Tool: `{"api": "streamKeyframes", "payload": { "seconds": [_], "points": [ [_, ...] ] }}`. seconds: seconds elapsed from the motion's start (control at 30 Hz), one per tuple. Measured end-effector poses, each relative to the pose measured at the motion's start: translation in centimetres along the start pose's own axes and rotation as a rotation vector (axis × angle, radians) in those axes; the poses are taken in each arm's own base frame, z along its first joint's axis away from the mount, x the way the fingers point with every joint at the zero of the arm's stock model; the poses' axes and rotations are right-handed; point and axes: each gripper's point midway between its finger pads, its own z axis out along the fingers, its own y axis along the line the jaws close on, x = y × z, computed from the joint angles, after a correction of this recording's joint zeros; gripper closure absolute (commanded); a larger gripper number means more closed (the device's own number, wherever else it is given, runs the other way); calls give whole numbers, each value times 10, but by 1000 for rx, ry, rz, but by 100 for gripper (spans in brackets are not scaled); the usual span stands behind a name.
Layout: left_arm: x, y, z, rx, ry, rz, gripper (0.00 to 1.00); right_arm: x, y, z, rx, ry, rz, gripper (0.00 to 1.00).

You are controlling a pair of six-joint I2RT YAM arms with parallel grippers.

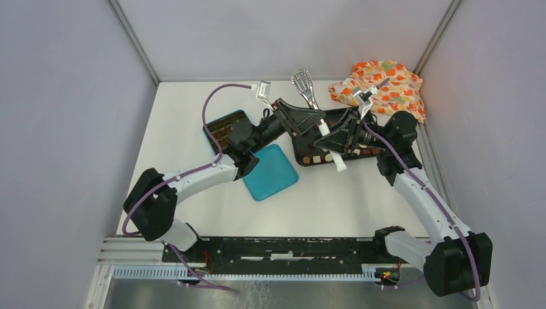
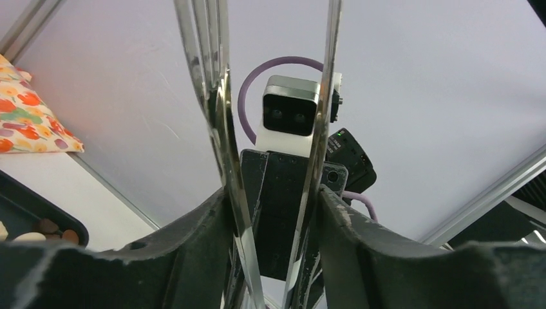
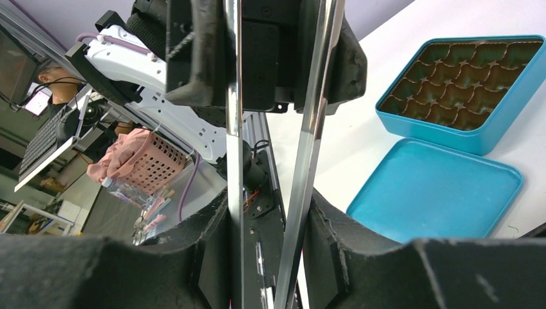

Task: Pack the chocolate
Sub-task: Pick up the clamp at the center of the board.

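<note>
Chocolate (image 1: 317, 158) pieces, brown and cream, lie along the near side of a black tray (image 1: 301, 148); a few pieces of chocolate (image 2: 45, 226) show at the left of the left wrist view. The metal tongs (image 1: 302, 82) hang above the tray, head toward the back wall. My left gripper (image 1: 308, 119) is closing on both tong arms (image 2: 222, 129). My right gripper (image 1: 341, 132) grips the same tongs (image 3: 233, 161) from the opposite side, its fingers pressing both arms. The teal box (image 3: 460, 84) with its brown moulded insert stands open and holds no pieces.
The teal lid (image 1: 270, 170) lies flat in front of the box (image 1: 225, 127), left of the tray. An orange flowery cloth (image 1: 380, 84) is bunched at the back right corner. Grey walls enclose the table on three sides.
</note>
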Motion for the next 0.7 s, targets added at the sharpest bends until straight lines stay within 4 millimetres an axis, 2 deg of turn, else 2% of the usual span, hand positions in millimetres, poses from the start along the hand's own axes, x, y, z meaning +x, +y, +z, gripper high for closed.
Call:
{"api": "streamKeyframes", "payload": {
  "seconds": [0.13,0.23,0.5,0.7],
  "points": [
    [3,5,1,-13,3,-24,76,0,0,0,0,1,-2,80],
    [5,6,2,-8,6,-43,84,0,-2,0,11,-2,15,72],
    [8,9,3,-13,10,-67,84,1,-2,0,4,1,12,58],
    [7,8,3,-13,7,-81,82,2,0,0,-4,7,8,59]
  ]
}}
